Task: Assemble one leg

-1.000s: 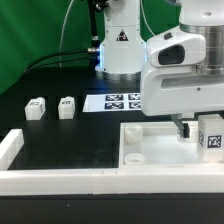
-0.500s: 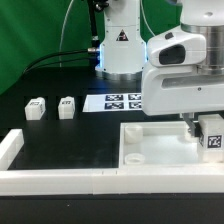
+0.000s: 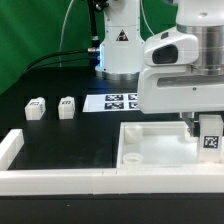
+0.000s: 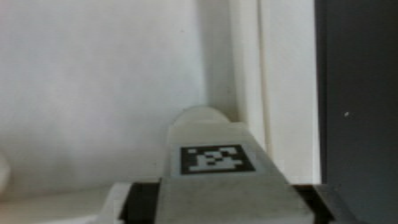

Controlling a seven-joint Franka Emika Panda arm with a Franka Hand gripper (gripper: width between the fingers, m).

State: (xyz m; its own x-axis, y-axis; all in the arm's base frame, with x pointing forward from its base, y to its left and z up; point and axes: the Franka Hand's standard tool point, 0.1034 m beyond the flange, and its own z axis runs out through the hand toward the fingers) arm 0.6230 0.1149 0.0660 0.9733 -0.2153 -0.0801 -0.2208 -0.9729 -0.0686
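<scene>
My gripper (image 3: 203, 128) is shut on a leg (image 3: 211, 139), a small white blocky peg with a black-and-white tag, and holds it over the right part of the large white square panel (image 3: 150, 147). In the wrist view the leg (image 4: 215, 150) stands out from my gripper (image 4: 222, 205), its tag facing the camera, with a dark finger (image 4: 146, 203) on either side and the white panel (image 4: 107, 80) behind it. Whether the leg touches the panel is hidden. Two more legs (image 3: 36, 108) (image 3: 67, 107) lie on the black table at the exterior view's left.
The marker board (image 3: 115, 102) lies flat behind the panel near the robot base (image 3: 120, 45). A white L-shaped fence (image 3: 60, 179) runs along the table's front and left. The panel has a corner hole (image 3: 133, 158) near its front left.
The gripper with the leg has shifted only very slightly above the panel. The two legs at the left have not moved.
</scene>
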